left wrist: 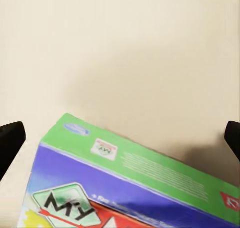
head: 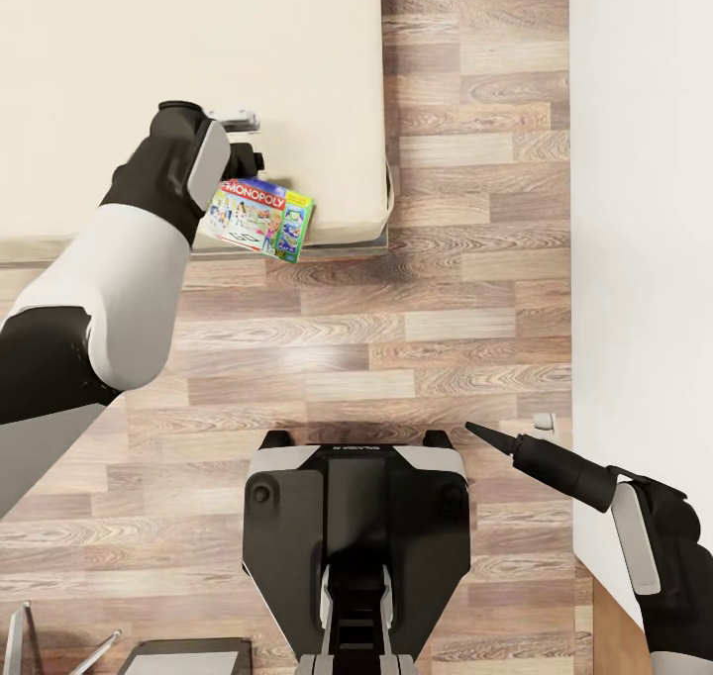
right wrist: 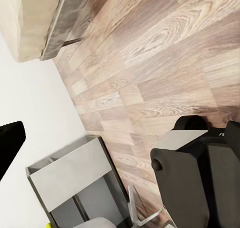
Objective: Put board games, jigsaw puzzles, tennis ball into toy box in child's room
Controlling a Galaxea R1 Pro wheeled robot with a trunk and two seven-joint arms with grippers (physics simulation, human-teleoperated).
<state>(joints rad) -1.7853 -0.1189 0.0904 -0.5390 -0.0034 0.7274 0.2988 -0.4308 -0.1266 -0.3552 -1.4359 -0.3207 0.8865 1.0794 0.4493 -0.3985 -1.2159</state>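
A Monopoly board game box lies tilted at the near edge of the cream bed, one corner reaching over the edge. My left gripper hovers just above the box's far side. In the left wrist view the green and purple box sits low between the two black fingertips, which stand wide apart and clear of it, so this gripper is open. My right gripper hangs over the floor by the wall, open and empty, with its fingertips far apart.
Wooden floor runs between the bed and my base. A white wall closes the right side. A grey shelf unit stands against the wall. Thin metal legs show at the lower left.
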